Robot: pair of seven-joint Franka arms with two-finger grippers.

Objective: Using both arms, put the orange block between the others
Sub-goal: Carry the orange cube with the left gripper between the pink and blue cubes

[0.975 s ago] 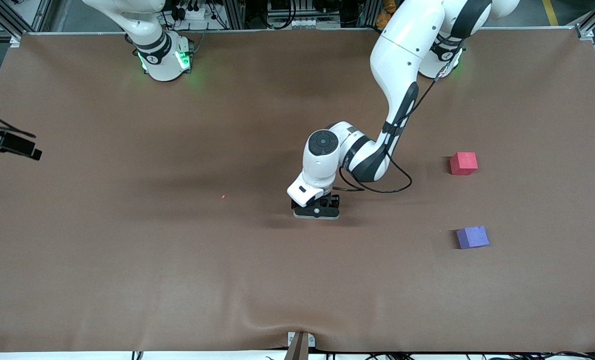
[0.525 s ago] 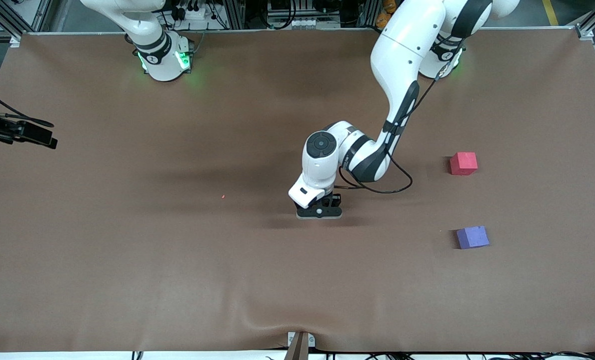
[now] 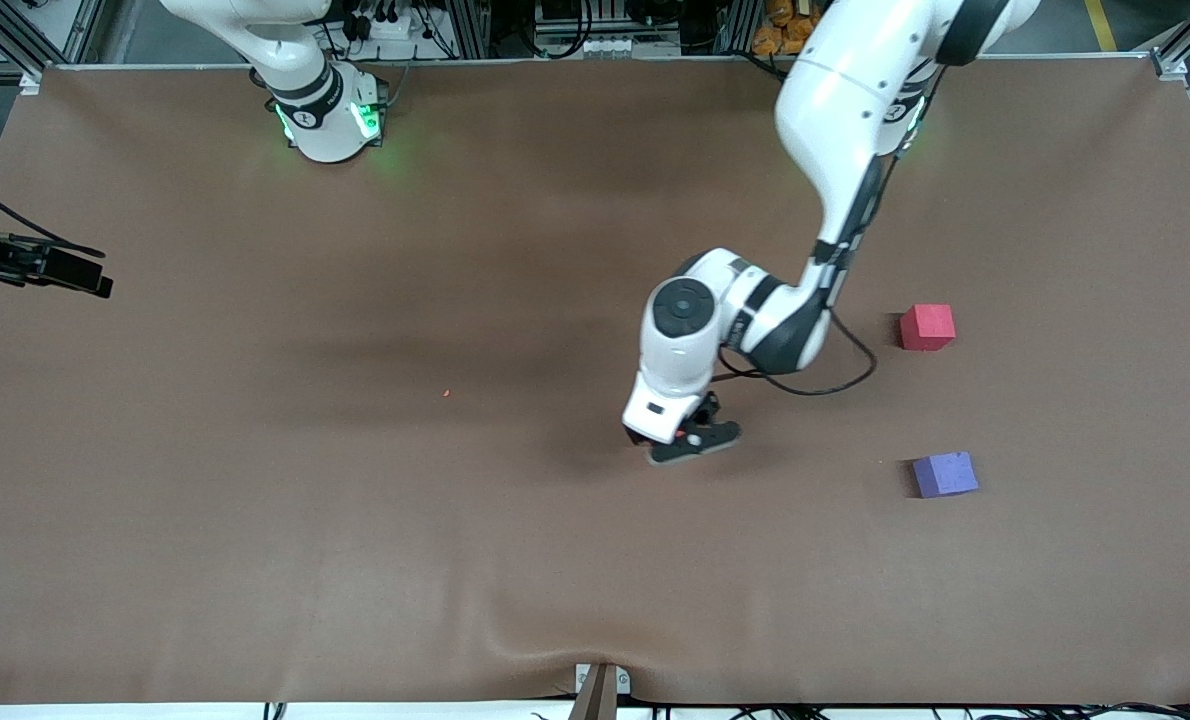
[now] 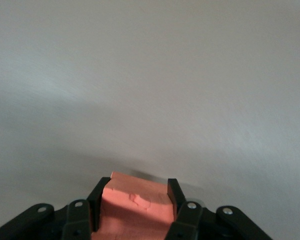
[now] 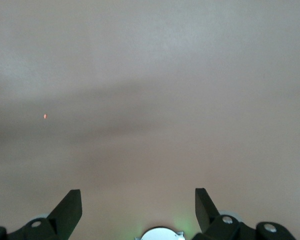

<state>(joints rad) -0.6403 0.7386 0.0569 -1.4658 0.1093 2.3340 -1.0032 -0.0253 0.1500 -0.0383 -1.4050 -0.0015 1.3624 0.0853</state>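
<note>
Brown cloth covers the table (image 3: 355, 560) from edge to edge, rumpled slightly along the edge nearest the front camera. From its base at the top edge, the left arm (image 3: 835, 130) reaches down toward the table's middle, elbow high, forearm bent back at the wrist so the hand points down at the cloth. The left gripper (image 3: 693, 442) hangs over the middle of the table, tilted a little, its fingers (image 4: 176, 192) pinching the orange block (image 4: 136, 205) on two opposite faces; from the front the block is almost wholly hidden, perhaps only a sliver of orange showing. The pinkish-red cube (image 3: 927, 326) sits toward the left arm's end of the table, and the purple-blue cube (image 3: 945, 474) lies nearer the front camera, well apart from it, with bare cloth between them. The right arm waits, its right gripper (image 5: 138, 205) spread wide over bare cloth at its own end of the table, holding nothing.
</note>
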